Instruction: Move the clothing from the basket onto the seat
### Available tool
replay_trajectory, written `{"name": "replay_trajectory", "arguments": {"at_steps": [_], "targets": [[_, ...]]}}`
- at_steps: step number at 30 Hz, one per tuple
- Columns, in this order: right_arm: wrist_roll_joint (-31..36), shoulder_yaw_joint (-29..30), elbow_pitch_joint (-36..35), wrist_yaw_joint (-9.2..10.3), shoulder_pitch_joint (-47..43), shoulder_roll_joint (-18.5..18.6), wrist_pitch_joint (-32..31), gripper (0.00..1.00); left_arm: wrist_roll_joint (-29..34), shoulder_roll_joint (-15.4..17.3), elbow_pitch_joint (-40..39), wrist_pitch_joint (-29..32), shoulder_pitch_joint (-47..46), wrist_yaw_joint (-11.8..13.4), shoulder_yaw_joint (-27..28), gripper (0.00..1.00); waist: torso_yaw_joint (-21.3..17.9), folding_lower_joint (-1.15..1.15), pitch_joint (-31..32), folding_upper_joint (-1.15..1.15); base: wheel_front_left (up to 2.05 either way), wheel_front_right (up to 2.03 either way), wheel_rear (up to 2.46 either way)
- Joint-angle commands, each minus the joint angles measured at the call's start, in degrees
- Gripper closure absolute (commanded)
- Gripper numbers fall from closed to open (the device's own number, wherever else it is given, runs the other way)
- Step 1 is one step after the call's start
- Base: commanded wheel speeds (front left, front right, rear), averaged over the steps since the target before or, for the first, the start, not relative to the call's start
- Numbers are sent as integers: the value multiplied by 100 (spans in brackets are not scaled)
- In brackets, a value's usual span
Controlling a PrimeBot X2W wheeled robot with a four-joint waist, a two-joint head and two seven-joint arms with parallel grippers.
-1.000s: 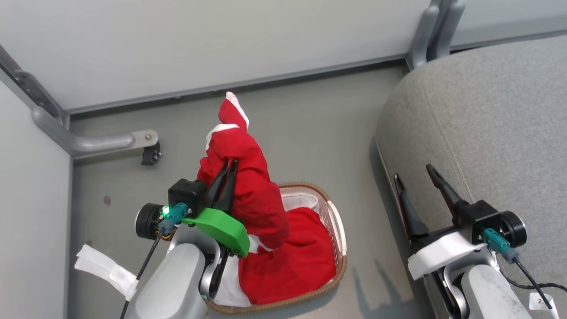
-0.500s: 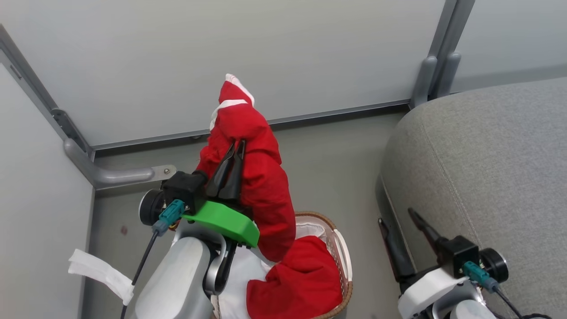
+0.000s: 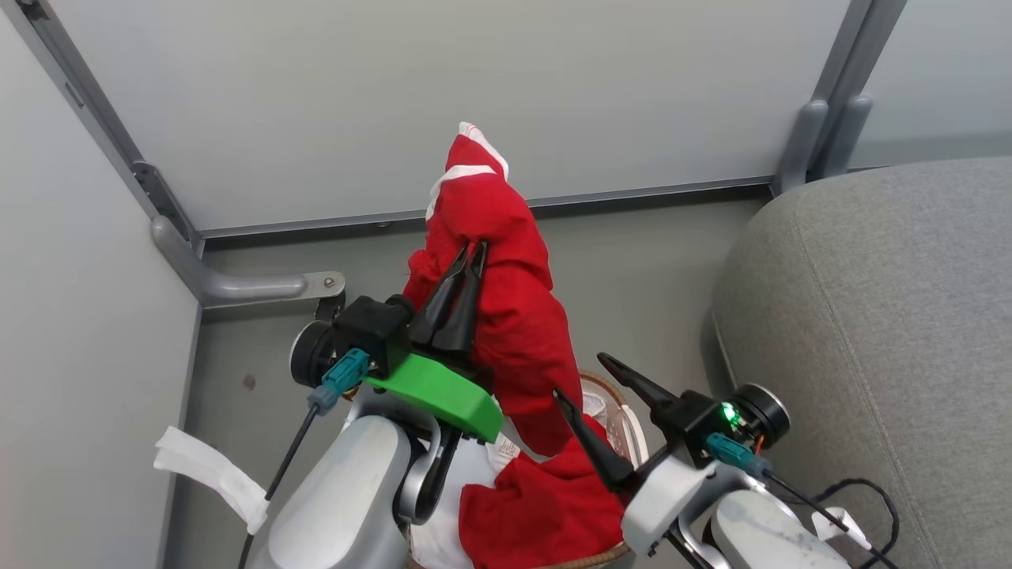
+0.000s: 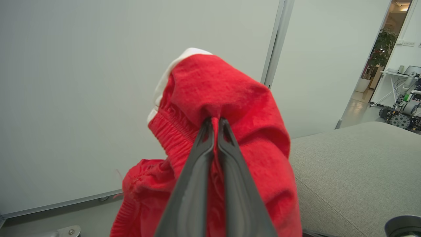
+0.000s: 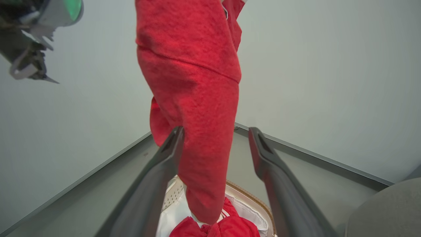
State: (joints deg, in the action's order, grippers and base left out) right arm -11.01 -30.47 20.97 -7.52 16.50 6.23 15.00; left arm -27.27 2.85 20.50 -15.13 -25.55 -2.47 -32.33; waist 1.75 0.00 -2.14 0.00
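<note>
Hanging from the left gripper [image 3: 472, 246], fingers pinched together on a fold, the lifted red garment [image 3: 514, 332] trails its lower end just over the basket [image 5: 245, 194]. The second red garment [image 3: 545, 506] lies inside. Change since a second ago: the right gripper [image 3: 579, 375] has left the seat [image 3: 885, 316] edge and crossed over. Its fingers are spread wide towards the hanging fabric, still short of it. Likely a second grasp is being set up; nothing is on the seat yet.

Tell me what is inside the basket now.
A red garment lies inside the basket, on the white liner. The lifted garment hangs with its lower end over it. What is beneath the red cloth is covered.
</note>
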Motion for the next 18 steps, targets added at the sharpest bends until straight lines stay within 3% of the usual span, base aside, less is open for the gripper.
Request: {"name": "replay_trajectory", "arguments": {"at_steps": [1, 12, 13, 14, 15, 18], "targets": [[18, -93, 141, 6, 199, 2, 26, 0, -30, 14, -8, -3, -104, 45, -62, 100, 84, 0, -60, 0, 0, 0, 0], [179, -382, 1226, 6, 963, -287, 26, 0, -280, 15, -68, -3, -328, 132, -491, 100, 382, 0, -200, 0, 0, 0, 0], [154, -402, 1290, 6, 979, -289, 27, 37, -309, 15, -72, -3, -345, 140, -547, 100, 414, 0, -208, 0, 0, 0, 0], [112, -402, 1337, 6, 985, -298, 27, 62, -327, 13, -76, -3, -356, 152, -583, 100, 434, 0, -209, 0, 0, 0, 0], [58, -437, 1388, 6, 977, -305, 26, 100, -351, 13, -79, -3, -375, 162, -617, 100, 458, 0, -211, 0, 0, 0, 0], [-100, -500, 1469, 6, 930, -318, 26, 100, -393, 14, -66, -3, -390, 197, -670, 100, 502, 0, -205, 0, 0, 0, 0]]}}
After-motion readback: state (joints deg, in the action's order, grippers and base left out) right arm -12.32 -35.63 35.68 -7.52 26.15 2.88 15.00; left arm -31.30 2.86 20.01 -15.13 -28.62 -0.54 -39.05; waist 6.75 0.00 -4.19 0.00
